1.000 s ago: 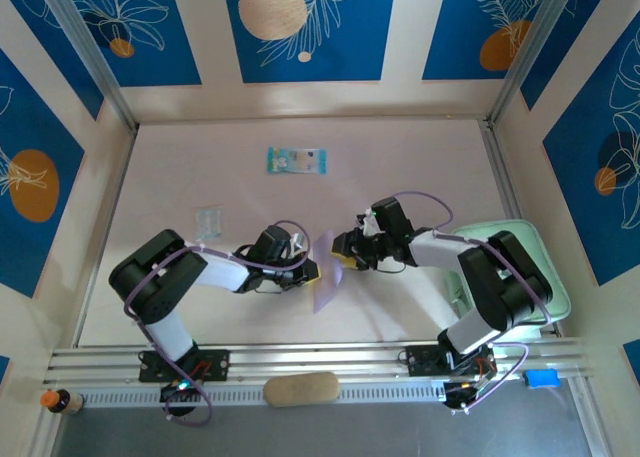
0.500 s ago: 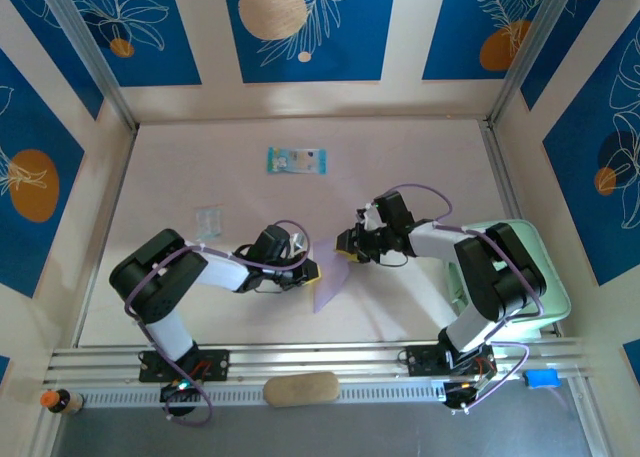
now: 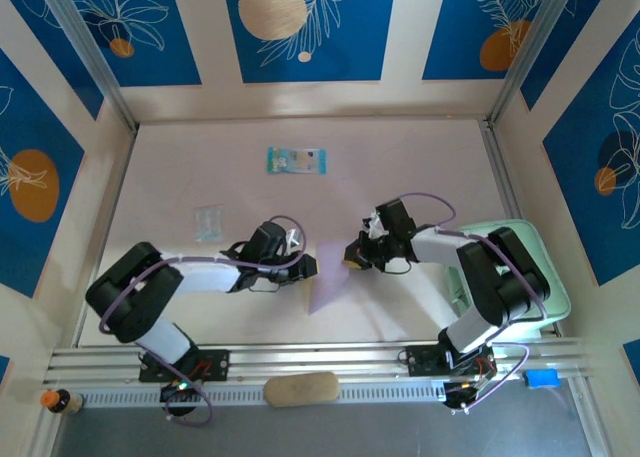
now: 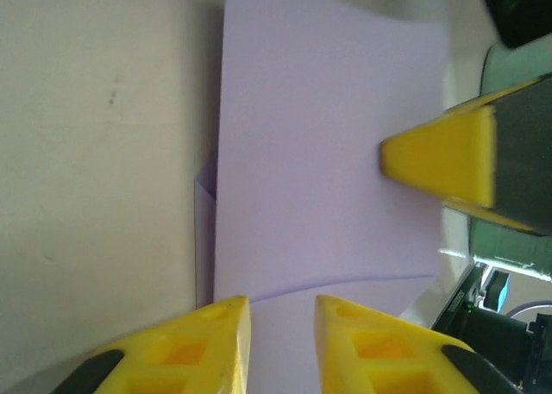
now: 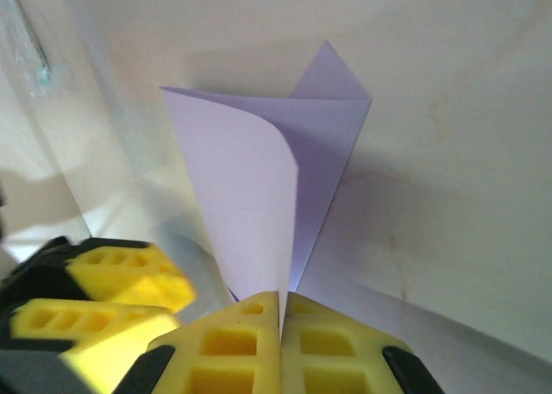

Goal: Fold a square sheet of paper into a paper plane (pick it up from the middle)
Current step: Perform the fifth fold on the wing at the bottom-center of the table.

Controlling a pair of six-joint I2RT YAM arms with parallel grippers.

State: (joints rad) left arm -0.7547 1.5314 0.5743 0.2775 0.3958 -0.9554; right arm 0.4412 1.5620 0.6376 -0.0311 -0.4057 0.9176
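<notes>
My right gripper (image 5: 282, 301) is clenched on the right edge of the square sheet of paper (image 5: 259, 178), which sits half-folded and curling, mid-counter (image 3: 420, 167) between the two arms. My left gripper (image 4: 282, 316) is released, jaws slightly parted at the sheet's edge. The paper looks featherlight, limp and easily creased, so I judge a light pinch on the doubled fold safest.

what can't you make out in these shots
Top view: print on the blue-green packet, too small to read.
Top view: mint-green tray, partly covered by the right arm.
Right wrist view: near edge of the lilac sheet, hidden between the shut fingers of the right gripper.
</notes>
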